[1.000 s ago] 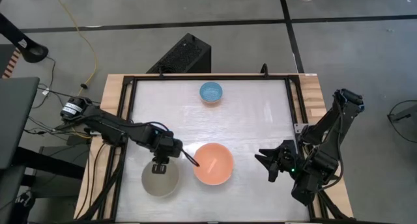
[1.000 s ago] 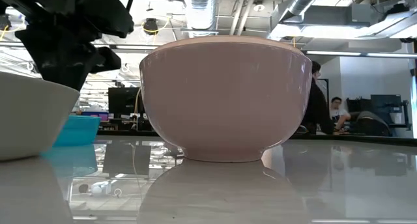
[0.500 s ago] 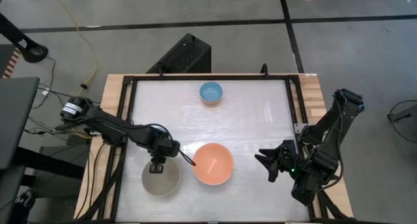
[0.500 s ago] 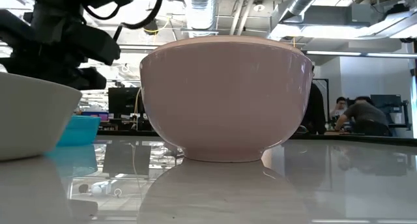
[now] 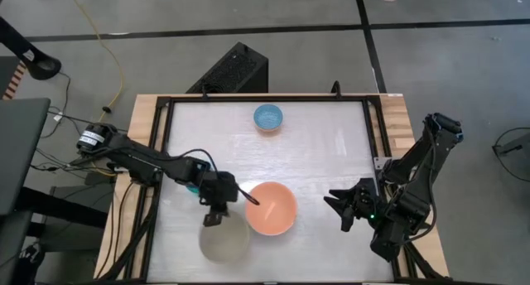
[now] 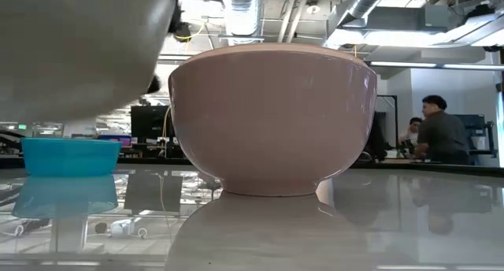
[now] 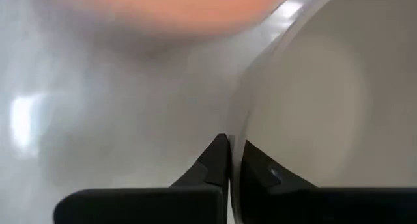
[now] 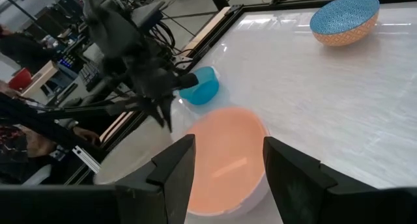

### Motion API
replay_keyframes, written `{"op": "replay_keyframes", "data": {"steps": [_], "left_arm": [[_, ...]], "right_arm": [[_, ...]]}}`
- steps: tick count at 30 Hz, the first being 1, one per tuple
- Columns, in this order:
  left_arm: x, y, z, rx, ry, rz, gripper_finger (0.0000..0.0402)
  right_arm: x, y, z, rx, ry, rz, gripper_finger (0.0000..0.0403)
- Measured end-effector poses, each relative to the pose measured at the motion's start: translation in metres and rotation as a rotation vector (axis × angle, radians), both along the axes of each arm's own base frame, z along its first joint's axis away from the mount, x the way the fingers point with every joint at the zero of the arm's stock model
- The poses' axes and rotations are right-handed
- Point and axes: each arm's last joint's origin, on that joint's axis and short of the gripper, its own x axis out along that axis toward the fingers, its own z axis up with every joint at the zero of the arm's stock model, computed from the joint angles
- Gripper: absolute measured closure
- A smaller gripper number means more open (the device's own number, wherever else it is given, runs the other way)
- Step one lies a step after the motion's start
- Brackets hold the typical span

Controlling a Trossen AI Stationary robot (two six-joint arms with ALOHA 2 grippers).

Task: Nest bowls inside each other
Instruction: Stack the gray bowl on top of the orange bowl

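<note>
A grey-beige bowl hangs near the table's front edge, left of the middle, with my left gripper shut on its rim. In the low view the grey-beige bowl fills the upper left, above the table. A salmon-orange bowl stands upright on its base just to its right. A small teal bowl stands behind, mostly hidden under my left arm in the high view. A small light blue bowl stands at the far middle. My right gripper hovers open, right of the salmon bowl. My left gripper pinches the grey-beige bowl's rim on its far left side, one finger inside the bowl and one outside. The fingers slant down at it from the far left. The bowl hangs below them, lifted clear of the table.
A black frame runs round the white tabletop. Bare tabletop lies between the light blue bowl and the salmon one, and to the right of the salmon bowl. People sit in the room beyond the table.
My left gripper has tipped downward, shut on the grey-beige bowl's rim and lifted it. The bowl has left the table and moved toward the right and near edges, closer to the salmon bowl. The teal bowl now shows in the low view.
</note>
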Motion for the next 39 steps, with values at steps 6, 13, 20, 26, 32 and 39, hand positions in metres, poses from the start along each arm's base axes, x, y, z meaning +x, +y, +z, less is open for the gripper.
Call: {"op": "replay_keyframes", "data": {"steps": [6,13,20,26,32,39], "left_arm": [[0.015,-0.001,0.024,-0.166,-0.111,-0.005,0.0401],[0.04,0.026,0.052,-0.369,-0.337,0.266,0.0401],[0.044,0.069,0.049,-0.38,-0.293,0.517,0.0401],[0.042,0.077,0.043,-0.285,-0.122,0.578,0.0401],[0.075,0.072,0.047,-0.165,-0.018,0.519,0.0401],[0.116,0.056,0.04,0.025,0.144,0.37,0.0401]], "right_arm": [[0.0,0.0,0.0,-0.001,0.002,0.002,0.0191],[-0.001,-0.002,-0.001,-0.029,0.021,0.002,0.0191],[-0.002,-0.004,-0.002,-0.055,0.039,0.002,0.0191],[-0.004,-0.005,-0.003,-0.072,0.066,0.008,0.0191],[-0.004,-0.006,-0.004,-0.074,0.091,0.016,0.0191],[-0.006,-0.003,-0.005,-0.041,0.117,0.04,0.0191]]}}
